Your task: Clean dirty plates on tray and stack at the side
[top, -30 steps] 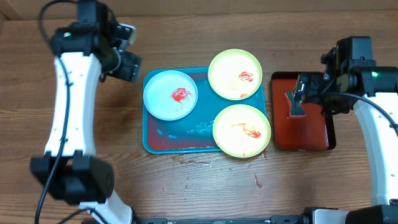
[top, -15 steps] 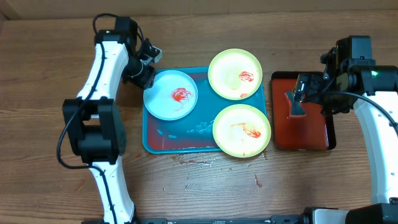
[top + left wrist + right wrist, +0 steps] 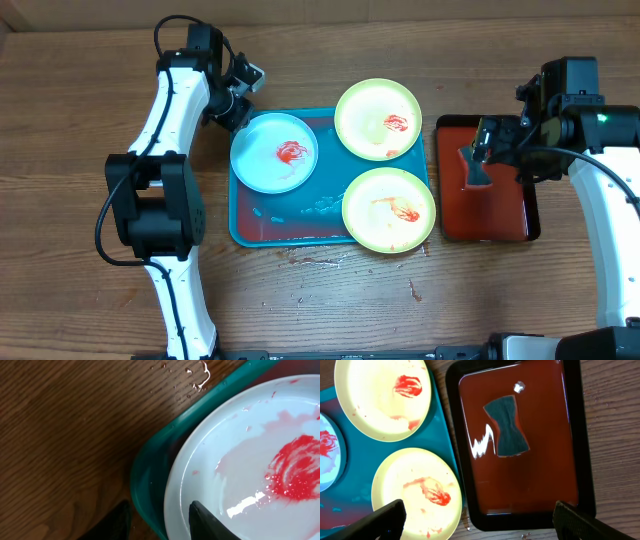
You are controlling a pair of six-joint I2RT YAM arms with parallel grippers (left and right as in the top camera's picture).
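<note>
Plates: three, all on the turquoise tray; the light-blue-rimmed plate lies at the tray's left end; one yellow-green plate sits at the tray's upper right corner in the overhead view, jutting past the tray's edge; the second yellow-green plate sits at the lower right corner, also overhanging; each carries a red smear
Changed since earlier: a second ago the left arm stood well left of the tray; half a second ago it had swung in to the tray's upper left corner, and now it has shifted only slightly there; plates, trays and right arm lie as before
Left hand: open, holding nothing; one finger over the light-blue-rimmed plate's inner face, the other outside the tray's rim, so plate edge and tray rim lie between them; whether they touch I cannot tell
Right hand: spread wide, empty, above the dark red tray just right of the turquoise tray
Dark sponge: one, lying flat in the dark red tray
Count: three plates; two trays; one sponge; two arms
Tabletop: brown wood, red spots and wet droplets just beside the turquoise tray
</note>
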